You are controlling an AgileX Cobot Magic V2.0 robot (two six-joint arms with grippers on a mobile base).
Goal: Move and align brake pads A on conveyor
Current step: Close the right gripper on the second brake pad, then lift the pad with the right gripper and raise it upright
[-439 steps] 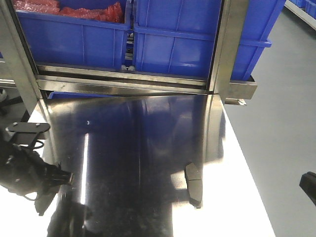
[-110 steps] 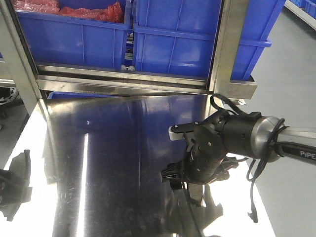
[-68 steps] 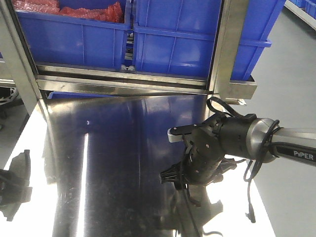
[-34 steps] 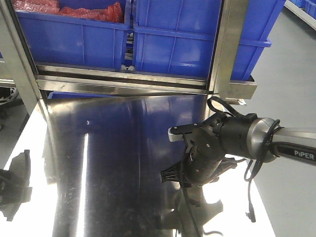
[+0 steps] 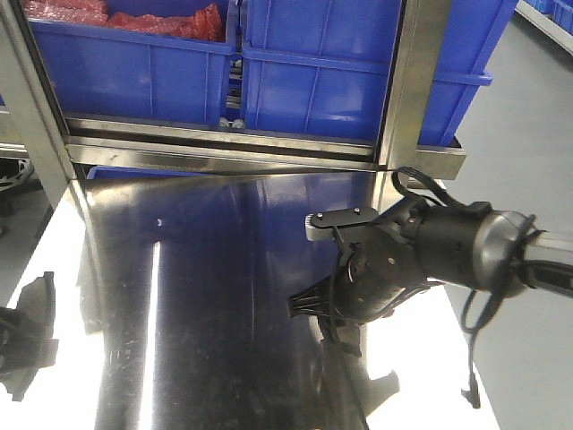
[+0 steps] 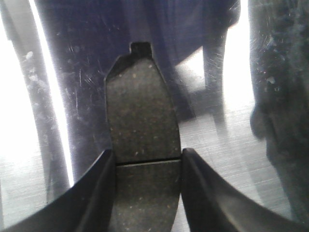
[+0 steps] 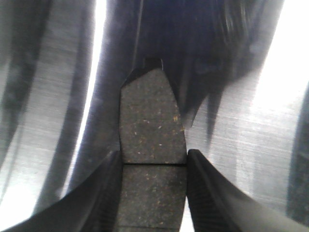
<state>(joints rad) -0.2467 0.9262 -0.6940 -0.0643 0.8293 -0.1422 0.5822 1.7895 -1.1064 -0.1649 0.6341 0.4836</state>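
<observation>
Left wrist view: the left gripper (image 6: 147, 159) pinches the first brake pad (image 6: 142, 116) by its long edges, one dark finger (image 6: 91, 198) pressed against each side. The pad's grainy grey face is turned toward the camera. Its centre groove runs straight across between the fingertips, and its far half reaches out beyond them, ending in a small square tab. The shiny steel counter (image 6: 231, 145) lies behind the pad; the pad is held clear of it.

Right wrist view: the right gripper (image 7: 153, 159) clamps the second brake pad (image 7: 152, 116) the same way, with ribbed fingers (image 7: 104, 193) against both long edges. The groove sits level with the fingertips and the tabbed end points away from the gripper, over the counter.

Front view: the black right arm (image 5: 421, 269) hangs low over the counter's right side. Beyond it, blue bins (image 5: 143, 72) sit in a steel rack (image 5: 407, 90).
</observation>
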